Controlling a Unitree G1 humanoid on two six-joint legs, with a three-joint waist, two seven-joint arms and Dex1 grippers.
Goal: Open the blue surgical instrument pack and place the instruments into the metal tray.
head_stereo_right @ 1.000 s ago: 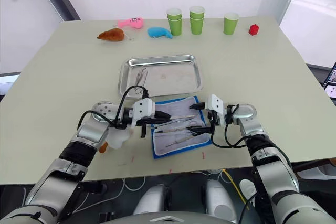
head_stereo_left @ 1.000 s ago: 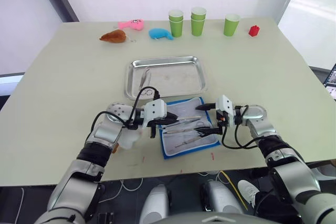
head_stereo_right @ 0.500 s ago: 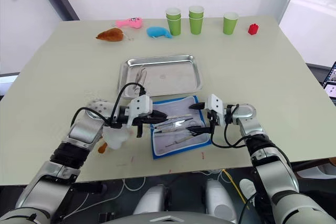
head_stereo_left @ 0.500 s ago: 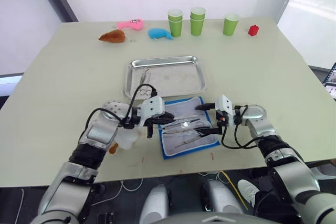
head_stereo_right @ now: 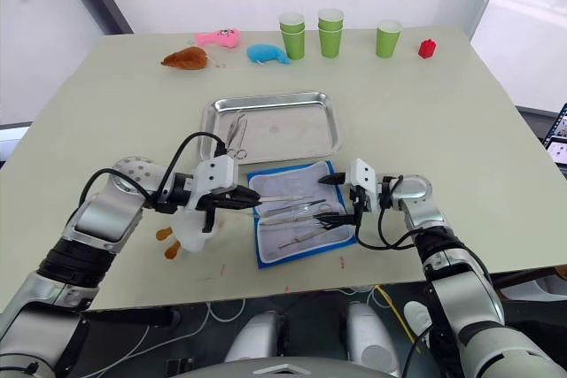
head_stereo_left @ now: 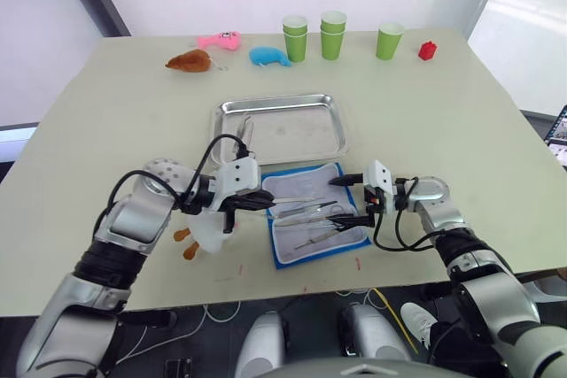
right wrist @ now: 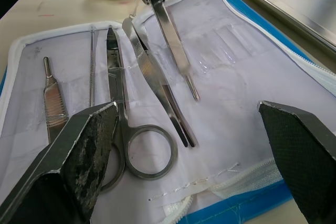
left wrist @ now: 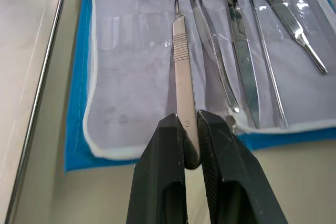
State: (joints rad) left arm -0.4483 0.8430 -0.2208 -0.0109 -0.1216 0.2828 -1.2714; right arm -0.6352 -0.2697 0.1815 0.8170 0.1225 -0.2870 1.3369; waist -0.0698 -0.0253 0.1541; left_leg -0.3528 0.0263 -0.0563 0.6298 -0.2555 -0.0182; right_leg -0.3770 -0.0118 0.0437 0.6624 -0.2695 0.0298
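Note:
The blue surgical instrument pack [head_stereo_left: 312,251] lies open on the table just in front of the metal tray [head_stereo_left: 282,104]. Its pale lining faces up. Several instruments [right wrist: 116,96] rest on the lining: scissors, tweezers, a probe and a small handle. My left gripper [left wrist: 190,121] is shut on a flat silver scalpel handle [left wrist: 181,61] and holds it over the pack's left half. At the pack's right edge my right gripper [head_stereo_left: 347,200] stands open, one finger on each side of the instruments. A ring-handled instrument [head_stereo_left: 247,133] lies in the tray's left part.
A white soft toy with orange feet [head_stereo_left: 209,231] lies just left of the pack, under my left wrist. Along the far edge stand green cups [head_stereo_left: 334,34], a red block [head_stereo_left: 428,50], a blue plush [head_stereo_left: 269,57], a pink toy [head_stereo_left: 221,40] and a brown toy [head_stereo_left: 191,61].
My left arm has drawn back to the left, its elbow swinging outward, and has pulled the scalpel handle leftward across the pack. The right arm has stayed in place.

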